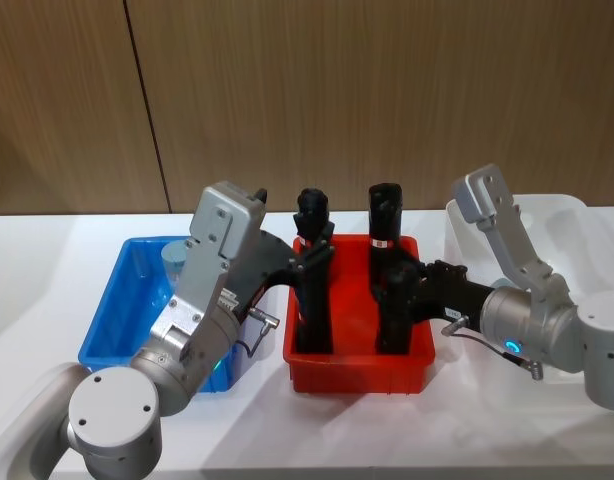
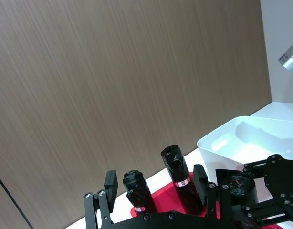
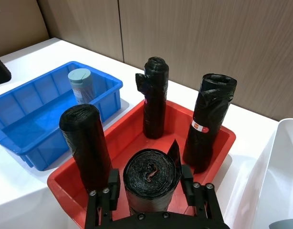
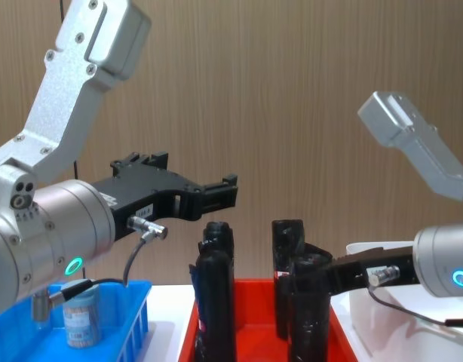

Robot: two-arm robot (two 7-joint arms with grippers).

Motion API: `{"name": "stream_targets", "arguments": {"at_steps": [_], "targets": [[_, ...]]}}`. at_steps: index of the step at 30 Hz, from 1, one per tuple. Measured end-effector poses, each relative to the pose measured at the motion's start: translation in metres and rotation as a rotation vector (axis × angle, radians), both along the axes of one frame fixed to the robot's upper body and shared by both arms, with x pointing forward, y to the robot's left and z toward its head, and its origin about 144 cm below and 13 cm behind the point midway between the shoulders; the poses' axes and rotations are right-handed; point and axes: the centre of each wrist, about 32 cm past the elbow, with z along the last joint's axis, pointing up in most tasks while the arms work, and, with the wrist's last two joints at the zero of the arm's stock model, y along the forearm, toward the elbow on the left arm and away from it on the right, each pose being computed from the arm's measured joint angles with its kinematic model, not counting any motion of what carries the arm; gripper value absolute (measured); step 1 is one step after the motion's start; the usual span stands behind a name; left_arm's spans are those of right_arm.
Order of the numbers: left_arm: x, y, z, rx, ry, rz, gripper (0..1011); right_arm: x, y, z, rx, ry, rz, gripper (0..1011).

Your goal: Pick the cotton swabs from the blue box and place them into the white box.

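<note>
Though unreadable, white label, cotton swabs (image 4: 84, 323)

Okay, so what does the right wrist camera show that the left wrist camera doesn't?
Right wrist view alone: the bright blue slotted plastic basket, with a clear cotton swab jar with a pale lid standing in it. Left wrist view alone: the open left pincer beyond its fingertips. Shared: the red plastic bin, upright black rolls, white smooth plastic bin, wooden wall, and the right pincer at one roll.
</note>
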Motion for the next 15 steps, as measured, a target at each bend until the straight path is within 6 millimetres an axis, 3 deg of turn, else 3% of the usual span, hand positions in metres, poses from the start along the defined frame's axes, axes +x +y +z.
{"name": "stream_targets", "arguments": {"at_steps": [9,15], "targets": [[0.0000,0.0000,0.0000,0.000,0.000,0.000,1004,0.0021,0.0021,-0.0005,0.001,-0.004,-0.002,539],[0.0000,0.0000,0.0000,0.000,0.000,0.000,1004,0.0020,0.0019,0.0005,0.008,-0.009,-0.003,512]]}}
